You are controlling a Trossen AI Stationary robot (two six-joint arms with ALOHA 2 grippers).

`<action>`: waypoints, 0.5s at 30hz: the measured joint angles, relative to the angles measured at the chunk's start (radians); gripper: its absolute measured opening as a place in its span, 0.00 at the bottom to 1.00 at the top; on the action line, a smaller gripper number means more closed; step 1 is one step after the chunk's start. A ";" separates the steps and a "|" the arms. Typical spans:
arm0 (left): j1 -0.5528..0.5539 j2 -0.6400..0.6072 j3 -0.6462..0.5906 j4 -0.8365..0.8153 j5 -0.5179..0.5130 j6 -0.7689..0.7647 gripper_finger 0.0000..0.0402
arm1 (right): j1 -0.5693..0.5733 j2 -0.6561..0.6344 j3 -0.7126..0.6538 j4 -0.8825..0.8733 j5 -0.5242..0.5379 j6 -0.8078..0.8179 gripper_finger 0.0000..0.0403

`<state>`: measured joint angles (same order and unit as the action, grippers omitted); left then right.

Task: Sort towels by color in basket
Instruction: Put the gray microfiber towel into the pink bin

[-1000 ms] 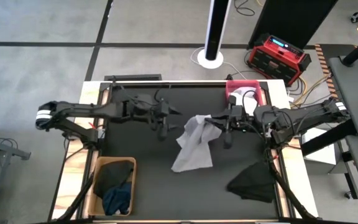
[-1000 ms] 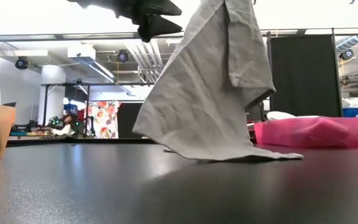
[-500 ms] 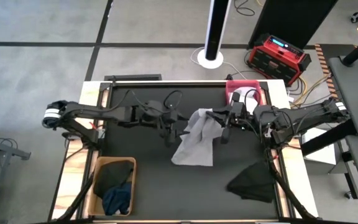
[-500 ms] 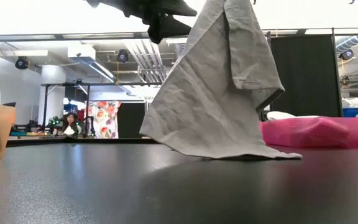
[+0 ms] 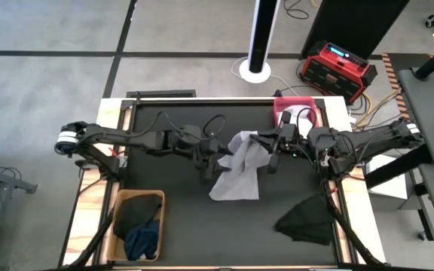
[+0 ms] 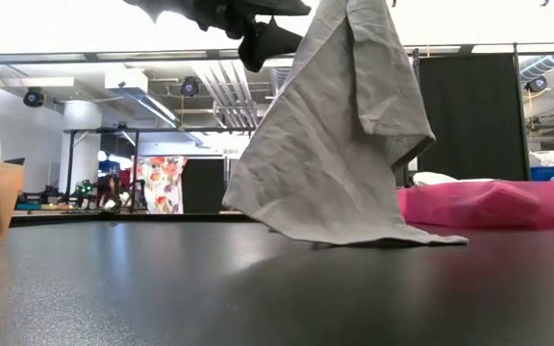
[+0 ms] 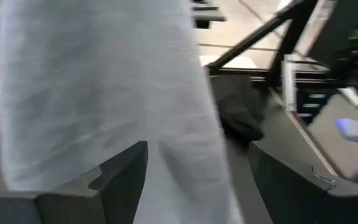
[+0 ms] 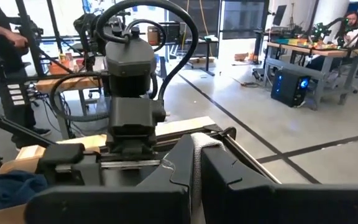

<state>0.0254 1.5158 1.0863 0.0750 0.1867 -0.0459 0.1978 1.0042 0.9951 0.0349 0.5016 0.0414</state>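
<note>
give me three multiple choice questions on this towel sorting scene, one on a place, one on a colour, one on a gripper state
1. Where does the black towel lie?
A. in the pink bin
B. on the table near the right arm's side
C. in the tan basket

2. What colour is the towel hanging from the right gripper?
A. light grey
B. navy blue
C. red

3. How do the left gripper's fingers stand?
A. shut on the towel
B. open, with the hanging towel between them
C. shut on nothing

Answers:
1 B: the black towel lies bare on the table, far from the pink bin and the tan basket.
2 A: the towel held up by the right gripper is light grey.
3 B: the left gripper shows its fingers spread apart around the cloth in the left wrist view.
</note>
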 joint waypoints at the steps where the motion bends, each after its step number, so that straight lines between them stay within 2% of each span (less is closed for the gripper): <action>1: 0.000 0.000 0.000 0.001 0.012 0.000 0.66 | 0.000 0.000 0.000 0.000 0.000 0.000 0.02; 3: 0.000 -0.001 0.000 0.001 0.006 -0.005 0.66 | 0.000 0.000 0.000 0.001 0.000 0.000 0.02; 7: 0.000 0.016 0.000 0.017 -0.095 -0.041 0.66 | 0.000 0.000 0.000 0.011 0.000 -0.001 0.02; 13: -0.008 0.075 0.000 0.123 -0.110 -0.042 0.65 | 0.000 0.013 0.000 0.053 0.000 -0.014 0.02; 15: -0.008 0.087 0.000 0.138 -0.109 -0.038 0.63 | 0.000 0.021 0.000 0.055 0.000 -0.015 0.02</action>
<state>0.0172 1.6029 1.0863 0.2134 0.0776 -0.0842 0.1978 1.0255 0.9951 0.0902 0.5014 0.0265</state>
